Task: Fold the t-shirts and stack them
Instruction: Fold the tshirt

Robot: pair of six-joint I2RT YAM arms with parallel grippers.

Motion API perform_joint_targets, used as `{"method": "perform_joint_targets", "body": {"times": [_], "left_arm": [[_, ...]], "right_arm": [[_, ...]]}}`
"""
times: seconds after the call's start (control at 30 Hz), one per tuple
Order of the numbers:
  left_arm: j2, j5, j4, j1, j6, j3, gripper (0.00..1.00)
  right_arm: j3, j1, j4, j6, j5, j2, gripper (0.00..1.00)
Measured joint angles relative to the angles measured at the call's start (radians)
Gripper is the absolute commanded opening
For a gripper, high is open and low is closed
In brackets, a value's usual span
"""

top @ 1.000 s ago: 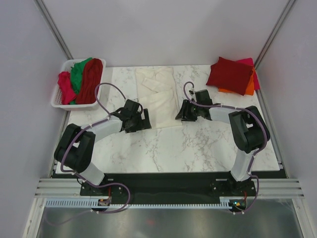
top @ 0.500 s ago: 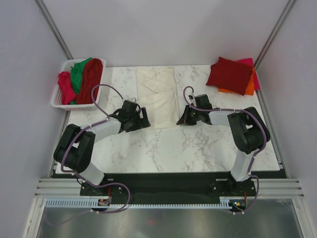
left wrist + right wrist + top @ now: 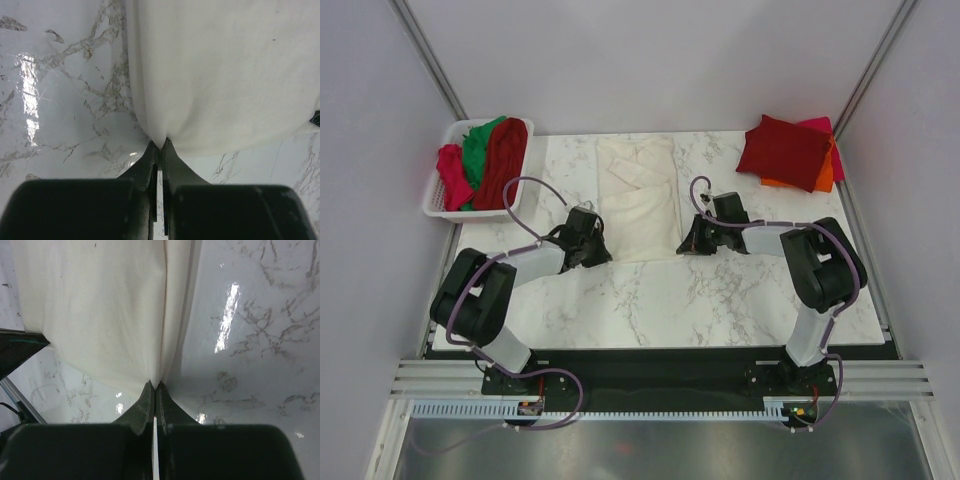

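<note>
- The left gripper (image 3: 160, 146) has its black fingers pressed together, pinching the near-left corner of the large cream-white cloth t-shirt (image 3: 638, 200). The shirt lies as a narrow strip mid-way across the white marble table (image 3: 650, 300).
- The right gripper (image 3: 154, 386) is likewise pressed together, pinching the shirt's near-right corner at its doubled edge.

The cream t-shirt (image 3: 225, 75) is soft matt cloth; the marble-patterned table (image 3: 60, 100) is smooth and glossy.
</note>
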Motion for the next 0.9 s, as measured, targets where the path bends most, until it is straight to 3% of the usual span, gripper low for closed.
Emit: {"method": "perform_joint_targets", "body": {"times": [0.2, 0.4, 0.57, 0.73, 0.9], "left_arm": [[-0.066, 0.002, -0.030, -0.004, -0.001, -0.031, 0.02], [-0.331, 0.028, -0.147, -0.046, -0.014, -0.095, 0.02], [-0.576, 0.048, -0.298, -0.083, -0.034, -0.118, 0.02], [-0.740, 0.064, -0.425, -0.092, -0.047, -0.099, 0.02], [-0.690, 0.050, -0.558, -0.095, -0.046, 0.032, 0.02]], "right_arm": [[-0.071, 0.010, -0.009, -0.013, -0.001, -0.065, 0.00], [-0.192, 0.041, -0.119, -0.009, 0.003, -0.249, 0.00], [-0.236, 0.099, -0.260, 0.018, 0.030, -0.523, 0.00], [-0.196, 0.141, -0.404, 0.050, 0.065, -0.736, 0.00], [-0.023, 0.148, -0.531, 0.034, 0.124, -0.725, 0.00]]}}
